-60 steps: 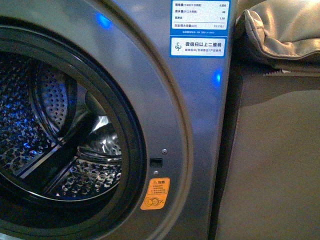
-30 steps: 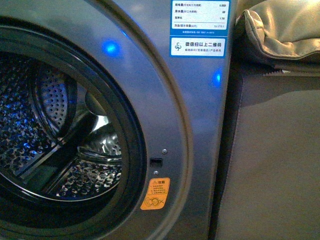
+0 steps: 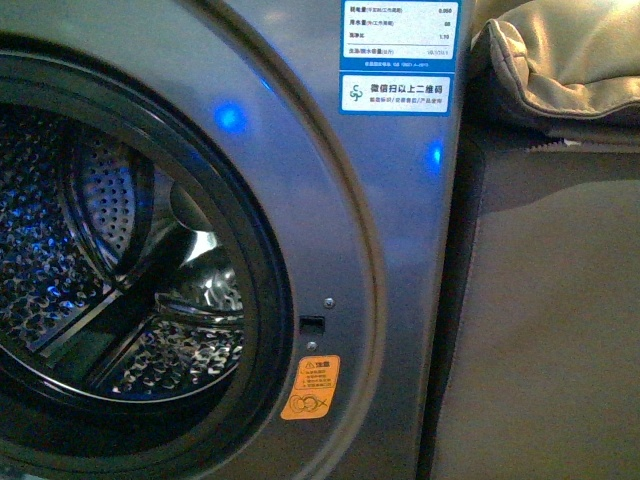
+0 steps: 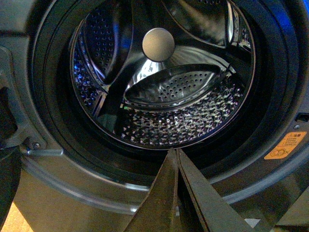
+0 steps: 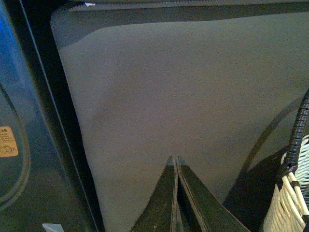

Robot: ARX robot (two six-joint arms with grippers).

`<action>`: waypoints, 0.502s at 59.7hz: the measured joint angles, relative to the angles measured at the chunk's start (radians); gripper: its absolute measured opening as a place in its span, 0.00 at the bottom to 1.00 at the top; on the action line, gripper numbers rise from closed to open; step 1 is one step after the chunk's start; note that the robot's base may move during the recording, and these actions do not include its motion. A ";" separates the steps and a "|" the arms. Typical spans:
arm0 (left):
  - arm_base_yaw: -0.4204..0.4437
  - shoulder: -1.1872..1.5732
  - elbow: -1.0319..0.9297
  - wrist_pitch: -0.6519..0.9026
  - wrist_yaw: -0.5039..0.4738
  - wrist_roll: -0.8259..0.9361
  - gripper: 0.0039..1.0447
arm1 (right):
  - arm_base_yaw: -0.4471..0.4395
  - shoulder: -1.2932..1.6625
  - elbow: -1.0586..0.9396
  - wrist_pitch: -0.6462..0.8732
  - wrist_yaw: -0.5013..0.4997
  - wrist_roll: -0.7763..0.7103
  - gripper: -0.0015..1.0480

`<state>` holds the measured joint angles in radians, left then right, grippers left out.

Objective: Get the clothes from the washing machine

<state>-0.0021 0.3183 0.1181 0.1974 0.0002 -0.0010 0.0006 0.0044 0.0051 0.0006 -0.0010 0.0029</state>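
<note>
Left claw (image 4: 176, 153) pinched together before the washing machine (image 4: 43, 193); its drum (image 4: 183, 121) shows no clothes. Right claw (image 5: 175, 162) together facing a plain grey panel, basket (image 5: 292, 203) beside.

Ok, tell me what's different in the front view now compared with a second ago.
Very little. The blue light reflection on the washing machine front panel has drifted right and slightly down, from near the top edge toward the door ring. The drum, orange sticker, blue-white label and beige cushion sit as they were. Nothing was grasped or released, and no garment shows.
</note>
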 joint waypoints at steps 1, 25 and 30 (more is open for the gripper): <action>0.000 -0.005 -0.004 0.000 0.000 0.000 0.03 | 0.000 0.000 0.000 0.000 0.000 0.000 0.02; 0.000 -0.106 -0.064 -0.037 0.000 0.000 0.03 | 0.000 0.000 0.000 0.000 0.000 0.000 0.02; 0.000 -0.129 -0.073 -0.050 0.000 0.000 0.03 | 0.000 0.000 0.000 0.000 0.000 0.000 0.02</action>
<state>-0.0021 0.1894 0.0448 0.1478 0.0006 -0.0010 0.0006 0.0044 0.0051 0.0006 -0.0010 0.0029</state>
